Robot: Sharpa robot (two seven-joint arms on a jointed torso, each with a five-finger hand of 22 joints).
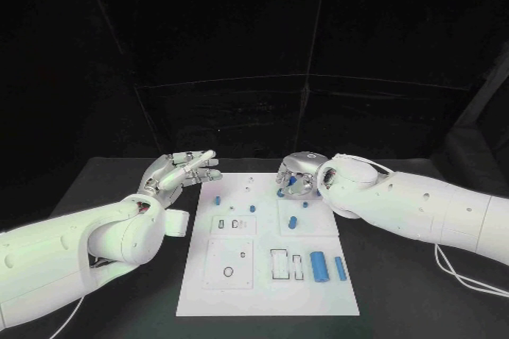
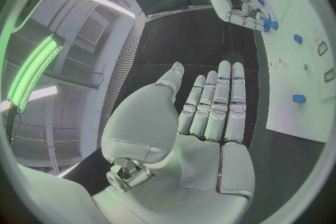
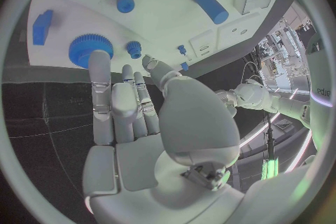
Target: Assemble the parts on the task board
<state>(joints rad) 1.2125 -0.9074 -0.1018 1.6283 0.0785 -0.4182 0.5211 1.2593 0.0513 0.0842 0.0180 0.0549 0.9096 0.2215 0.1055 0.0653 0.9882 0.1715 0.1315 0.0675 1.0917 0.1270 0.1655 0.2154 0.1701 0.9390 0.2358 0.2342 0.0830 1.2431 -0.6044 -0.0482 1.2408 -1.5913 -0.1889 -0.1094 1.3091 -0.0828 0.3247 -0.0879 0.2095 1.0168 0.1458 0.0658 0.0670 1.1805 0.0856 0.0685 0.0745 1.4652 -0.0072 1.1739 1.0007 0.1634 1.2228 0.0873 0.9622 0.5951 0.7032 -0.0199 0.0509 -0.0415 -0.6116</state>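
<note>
Left robot hand [image 1: 182, 171] spread, empty; right robot hand [image 3: 129, 103] seemingly fingering blue gear [image 3: 85, 49].

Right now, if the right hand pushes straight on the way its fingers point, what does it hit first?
Probably the large blue gear at the far end of the task board: the right hand is open, and one fingertip already overlaps the gear's edge. Whether it touches is unclear.
</note>
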